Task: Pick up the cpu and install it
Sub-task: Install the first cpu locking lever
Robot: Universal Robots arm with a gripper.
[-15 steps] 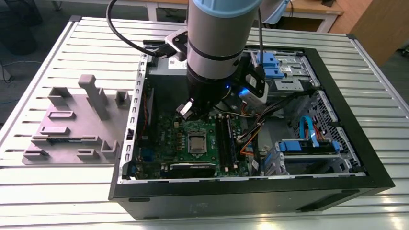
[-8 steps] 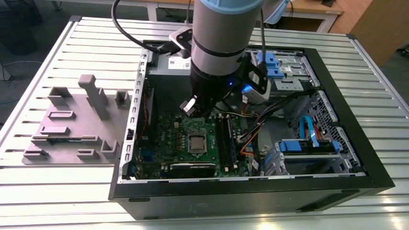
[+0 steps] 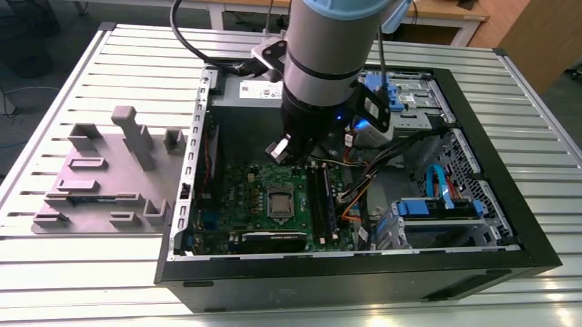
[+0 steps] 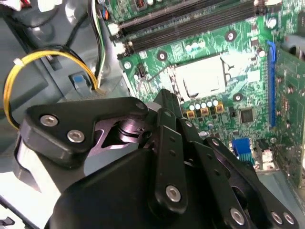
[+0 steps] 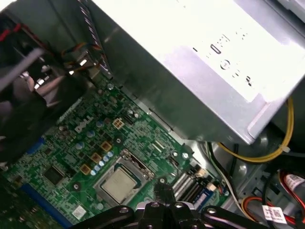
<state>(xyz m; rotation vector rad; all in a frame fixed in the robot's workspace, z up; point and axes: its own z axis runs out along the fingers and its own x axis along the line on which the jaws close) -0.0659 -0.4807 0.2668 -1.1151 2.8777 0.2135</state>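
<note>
The cpu [image 3: 279, 202] lies flat in its socket on the green motherboard [image 3: 238, 197] inside the open computer case; its pale metal top shows in both wrist views [image 4: 200, 78] [image 5: 116, 183]. My gripper [image 3: 280, 151] hangs over the motherboard, above the socket and a little toward the power supply side. Its dark fingers [image 4: 164, 98] [image 5: 164, 189] are drawn together, shut, with nothing seen between them, and apart from the cpu.
The black case wall [image 3: 364, 269] surrounds the work area. A large grey power supply [image 5: 200, 62] stands close by. Memory slots [image 4: 190, 24], yellow cables [image 4: 28, 71] and a blue drive cage [image 3: 437, 208] sit nearby. A grey holder plate [image 3: 109, 177] lies at the exterior view's left.
</note>
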